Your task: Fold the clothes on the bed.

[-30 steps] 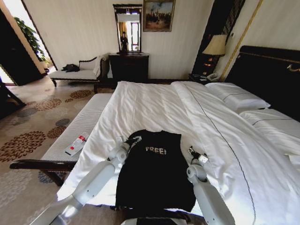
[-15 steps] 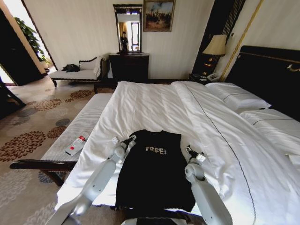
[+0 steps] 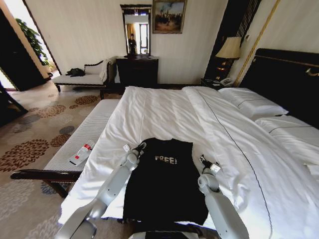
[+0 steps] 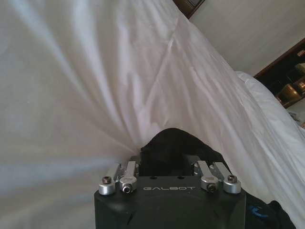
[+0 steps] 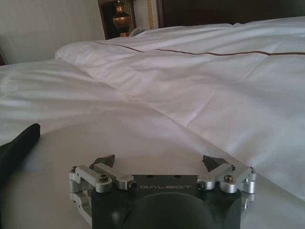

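flat on the bed (image 3: 164, 107), black t-shirt (image 3: 164, 181) shows white "free!".

A hotel bedroom: large bed (image 3: 164, 107), bedside lamp (image 3: 230, 48), patterned carpet (image 3: 30, 144).

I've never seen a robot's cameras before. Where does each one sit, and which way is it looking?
Head view: high on the robot, looking down the bed; both arms reach beside the black T-shirt.
Left wrist view: behind the left hand, closing on black cloth, facing white duvet.
Right wrist view: behind the open right hand, low over the bed, facing the pillows.
Shared: the left hand on the shirt's edge.
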Controlling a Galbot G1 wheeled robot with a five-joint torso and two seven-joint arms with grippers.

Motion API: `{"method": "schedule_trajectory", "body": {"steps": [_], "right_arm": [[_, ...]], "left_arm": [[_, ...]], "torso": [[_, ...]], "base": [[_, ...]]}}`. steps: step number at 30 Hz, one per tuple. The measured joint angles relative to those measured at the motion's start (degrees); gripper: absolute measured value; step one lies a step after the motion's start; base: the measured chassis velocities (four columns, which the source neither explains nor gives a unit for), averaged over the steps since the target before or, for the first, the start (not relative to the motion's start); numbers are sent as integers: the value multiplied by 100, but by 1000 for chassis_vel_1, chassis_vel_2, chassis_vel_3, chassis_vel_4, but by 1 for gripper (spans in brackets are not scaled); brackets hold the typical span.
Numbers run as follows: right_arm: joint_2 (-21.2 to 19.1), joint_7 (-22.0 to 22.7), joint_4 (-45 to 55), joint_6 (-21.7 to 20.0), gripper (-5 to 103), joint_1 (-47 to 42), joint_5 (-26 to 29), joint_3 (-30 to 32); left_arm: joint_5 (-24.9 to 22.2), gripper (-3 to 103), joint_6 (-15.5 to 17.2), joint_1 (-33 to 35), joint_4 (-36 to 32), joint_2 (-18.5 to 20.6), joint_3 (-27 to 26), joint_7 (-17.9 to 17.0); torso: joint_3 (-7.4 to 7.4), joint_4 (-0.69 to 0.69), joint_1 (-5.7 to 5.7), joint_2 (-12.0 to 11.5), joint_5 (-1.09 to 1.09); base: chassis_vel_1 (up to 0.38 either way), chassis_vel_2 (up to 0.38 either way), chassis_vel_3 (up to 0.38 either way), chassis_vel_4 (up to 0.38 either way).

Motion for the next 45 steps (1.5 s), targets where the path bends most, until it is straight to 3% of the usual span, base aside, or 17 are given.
{"method": "schedule_trajectory", "body": {"steps": [3,5,9,11,16,19,28,32,38,45], "right_arm": [[-16,0,-37,1,100,65,28,-21],[-21,0,-48,2,100,81,41,-32],[-82,-82,-219,74,100,295,196,-228],[-107,-131,-281,97,100,365,241,-294],[-282,-588,-543,139,100,704,806,-613],[-440,-1221,-908,109,100,1082,1577,-935],[-303,-1973,-2046,249,100,2041,2090,-1165],[-243,-2077,-2115,339,100,2182,2248,-1111],[-322,-2116,-1463,394,100,1981,2331,-715],[-343,-2360,-1329,421,100,1922,2568,-790]], "left_arm": [[-13,29,-2,-5,-30,7,-10,3],[-15,29,-2,-6,-37,16,-20,4],[-52,7,-5,-25,-132,151,-72,7],[-67,4,-5,-35,-141,187,-78,10],[-90,2,-6,-105,-108,282,-99,67],[-94,2,-11,-202,-20,314,-120,88],[-86,2,0,-311,61,421,-120,122],[-64,2,8,-294,39,469,-120,126],[-48,2,13,-265,2,538,-146,127],[-36,2,16,-264,-10,548,-150,125]], "torso": [[0,0,0,0,0],[0,0,0,0,0],[0,0,0,0,0],[0,1,0,0,-1],[0,0,0,0,-1],[0,-1,0,0,-2],[1,1,1,0,0],[1,2,1,0,2],[0,1,0,0,0],[0,1,1,0,0]], "base": [[0,0,0,0],[0,0,0,0],[0,0,0,0],[0,0,0,0],[0,0,0,0],[0,0,0,0],[0,0,0,0],[0,0,0,0],[0,0,0,0],[0,0,0,0]]}}
